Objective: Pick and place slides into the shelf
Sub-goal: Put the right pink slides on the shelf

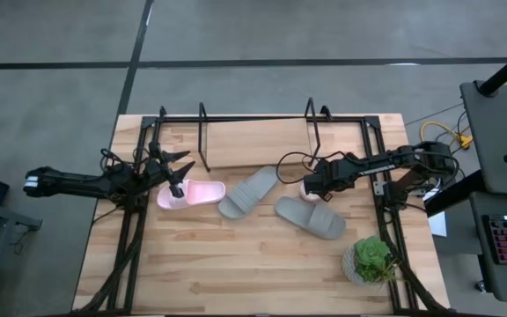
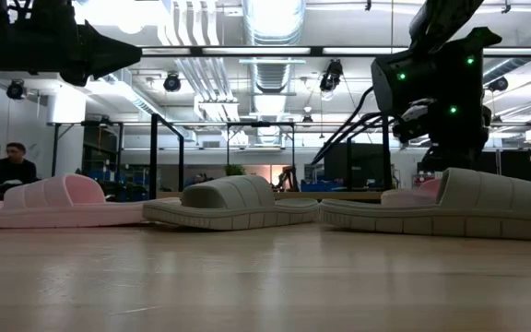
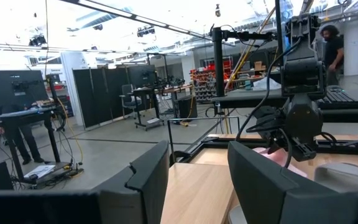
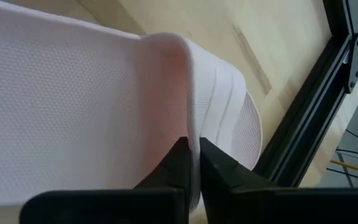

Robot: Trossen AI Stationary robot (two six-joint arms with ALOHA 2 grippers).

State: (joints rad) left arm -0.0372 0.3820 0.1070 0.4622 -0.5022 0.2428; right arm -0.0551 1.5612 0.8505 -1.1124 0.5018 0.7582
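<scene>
**Pink slide pinched at the table's right side, shelf unfilled**

Pale wooden boards form the work surface (image 1: 236, 273), with a small potted plant (image 1: 372, 258) near the front right corner. Nearest the front, a grey slide (image 1: 311, 217) is seen lying flat right of centre. Just behind it, the right gripper (image 1: 313, 187) is lowered onto a pink slide (image 4: 73, 106), most of which is hidden beneath the arm from above. In the right wrist view the fingers are drawn almost together, clamped on the thin raised edge of that slide's strap. A second grey slide (image 1: 247, 192) lies at an angle near the middle, and another pink slide (image 1: 190, 194) rests to its left. Beside that one the left gripper (image 1: 176, 172) is held above the table, its fingers apart and gripping nothing. Farthest back stands the shelf (image 1: 258, 141), a black wire rack with a bare wooden base; no slide is seen on it.

The grip is judged to be narrow. Soft rubber could slip from the pinch during a lift, or the slide could swing and catch the grey slide close by or the shelf's upright loops.
</scene>
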